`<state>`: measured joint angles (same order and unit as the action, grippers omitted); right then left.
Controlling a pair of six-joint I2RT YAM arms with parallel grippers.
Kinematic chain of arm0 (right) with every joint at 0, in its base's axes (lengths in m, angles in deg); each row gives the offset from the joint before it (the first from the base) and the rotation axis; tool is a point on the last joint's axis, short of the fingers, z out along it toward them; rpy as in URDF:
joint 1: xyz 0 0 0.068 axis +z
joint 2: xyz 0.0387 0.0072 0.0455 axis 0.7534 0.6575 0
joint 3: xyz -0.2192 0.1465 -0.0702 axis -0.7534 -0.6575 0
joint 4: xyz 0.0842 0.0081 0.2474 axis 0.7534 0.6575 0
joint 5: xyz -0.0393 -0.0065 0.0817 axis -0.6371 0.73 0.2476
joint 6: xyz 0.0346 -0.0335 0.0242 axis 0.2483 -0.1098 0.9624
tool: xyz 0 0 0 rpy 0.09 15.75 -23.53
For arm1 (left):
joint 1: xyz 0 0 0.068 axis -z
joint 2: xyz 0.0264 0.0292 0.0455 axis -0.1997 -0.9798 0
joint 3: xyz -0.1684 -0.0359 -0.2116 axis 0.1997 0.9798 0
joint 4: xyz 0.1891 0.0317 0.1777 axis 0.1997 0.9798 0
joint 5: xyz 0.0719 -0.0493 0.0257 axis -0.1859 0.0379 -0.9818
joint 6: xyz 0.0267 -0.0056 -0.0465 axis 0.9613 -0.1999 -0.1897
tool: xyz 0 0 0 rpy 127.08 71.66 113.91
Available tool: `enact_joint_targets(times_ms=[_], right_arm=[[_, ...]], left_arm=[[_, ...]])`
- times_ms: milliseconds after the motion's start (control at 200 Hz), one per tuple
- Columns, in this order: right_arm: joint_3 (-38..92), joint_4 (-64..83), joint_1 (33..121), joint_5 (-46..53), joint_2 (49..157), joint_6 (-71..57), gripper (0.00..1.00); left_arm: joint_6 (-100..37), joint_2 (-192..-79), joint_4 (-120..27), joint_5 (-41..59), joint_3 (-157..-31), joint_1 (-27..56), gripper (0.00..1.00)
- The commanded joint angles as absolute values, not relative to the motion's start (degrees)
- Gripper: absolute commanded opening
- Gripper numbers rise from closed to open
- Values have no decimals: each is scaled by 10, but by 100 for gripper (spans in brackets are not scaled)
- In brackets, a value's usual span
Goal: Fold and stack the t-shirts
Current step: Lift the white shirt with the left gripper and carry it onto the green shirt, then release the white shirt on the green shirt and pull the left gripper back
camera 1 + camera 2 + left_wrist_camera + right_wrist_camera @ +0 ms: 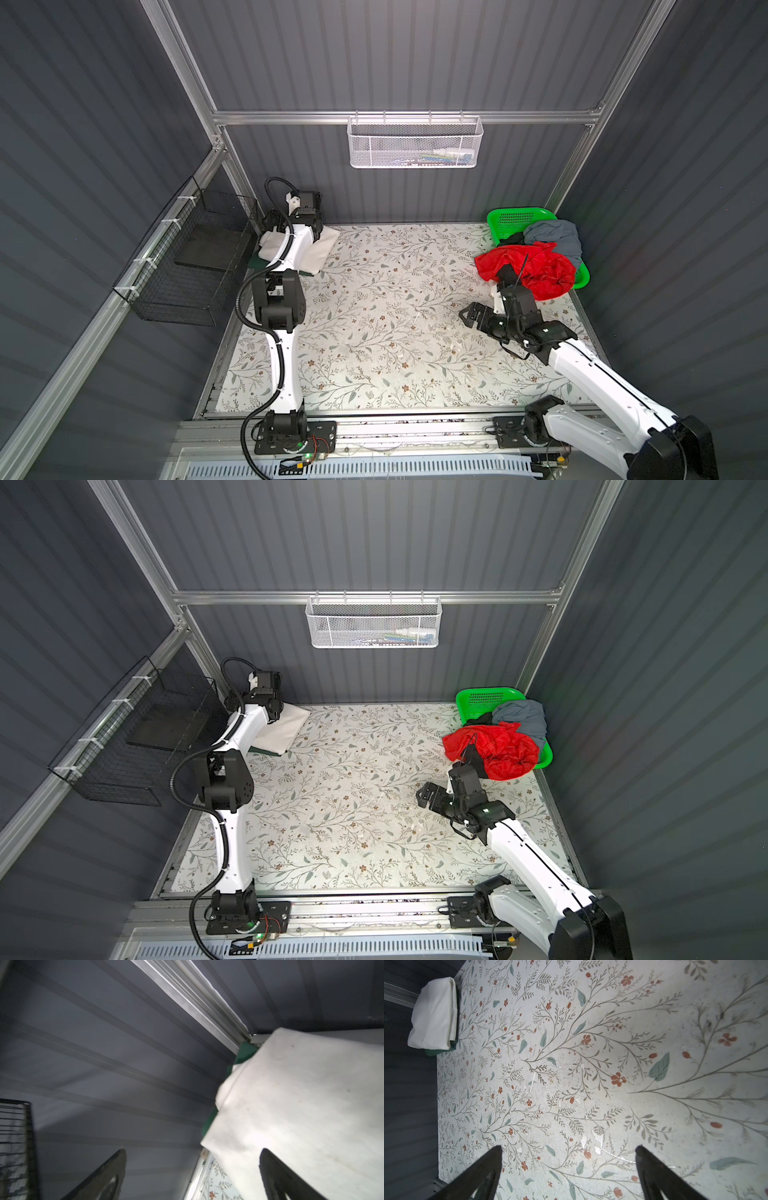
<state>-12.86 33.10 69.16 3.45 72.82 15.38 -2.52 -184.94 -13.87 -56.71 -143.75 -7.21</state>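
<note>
Left gripper (193, 1150): jaws spread wide, nothing held, raised at the far left corner of the table (374, 340) beside the folded white shirt (322, 249), which lies on a folded dark green shirt (246, 1051). Right gripper (568, 1146): likewise wide apart and empty, low over bare table near the red shirt (536, 270). Red shirt spills over the basket (513, 218) rim at far right; grey-blue shirt (557, 237) and black shirt (513, 240) are bunched inside.

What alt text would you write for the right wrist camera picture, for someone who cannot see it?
A folded off-white cloth t-shirt lies on a dark green t-shirt at the corner of a floral-patterned table. The open right gripper hovers over bare tabletop, holding nothing.
</note>
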Motion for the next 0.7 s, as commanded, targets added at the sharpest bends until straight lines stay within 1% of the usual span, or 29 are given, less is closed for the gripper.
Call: enact_joint_targets(times_ms=[0,40,145,270,380,495,590,695], right_arm=[[-119,333,689,24,735,153,99],[-112,333,689,18,738,149,99],[-87,364,689,-28,736,137,99],[-69,368,688,-80,715,114,99],[-61,360,687,-122,699,97,99],[-61,346,687,-166,688,87,99],[-69,333,685,-212,674,78,99],[-92,282,682,-294,653,72,99]], left_arm=[[-87,-1790,-136,-531,-1407,-63,100],[-105,-1765,-152,-512,-1379,-58,100],[-140,-1675,-240,-471,-1245,-35,100],[-153,-1579,-334,-463,-1102,11,100],[-190,-1527,-357,-450,-1014,43,100],[-226,-1471,-394,-386,-926,49,100],[-198,-1424,-450,-330,-853,49,100],[-134,-1382,-539,-275,-768,49,100]])
